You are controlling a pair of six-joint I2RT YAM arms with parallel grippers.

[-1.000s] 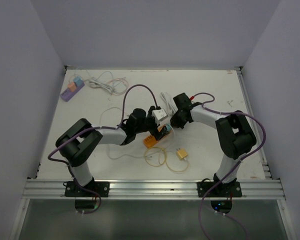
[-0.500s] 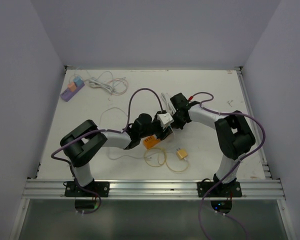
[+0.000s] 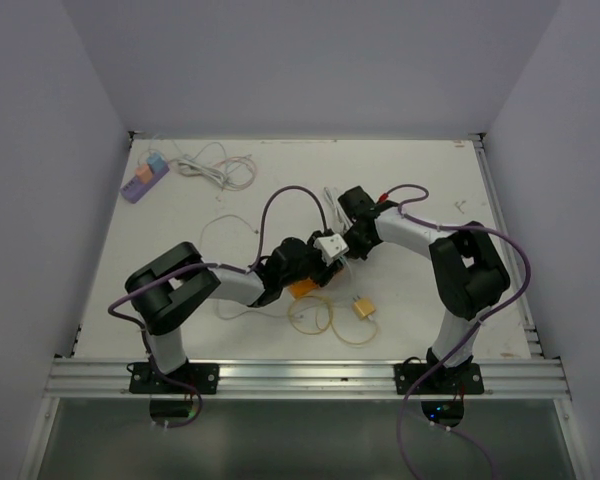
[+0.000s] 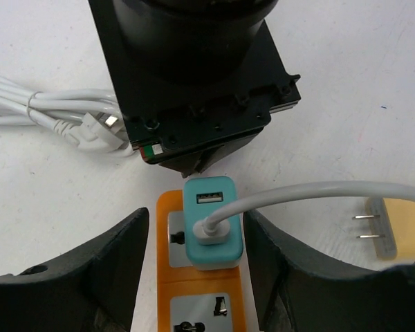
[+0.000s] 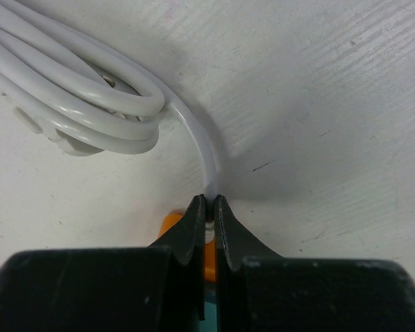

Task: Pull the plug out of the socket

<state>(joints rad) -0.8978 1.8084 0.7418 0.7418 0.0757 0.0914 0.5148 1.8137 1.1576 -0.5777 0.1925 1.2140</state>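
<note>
In the left wrist view a teal plug with a white cord sits in the orange socket strip. My left gripper stands open astride the plug. Its right finger is close against the plug's side, and the left finger is a small gap away. My right gripper is shut on the strip's white cable where it enters the orange end. From above, both grippers meet over the strip and the plug is hidden.
A yellow two-pin adapter lies right of the strip, with a thin wire loop in front. The strip's bundled white cable lies beyond it. A purple strip and loose cords sit at the far left corner.
My left arm has slid right and come down over the orange strip, and its jaws have narrowed round the teal plug. The right gripper has stayed shut on the cable.
</note>
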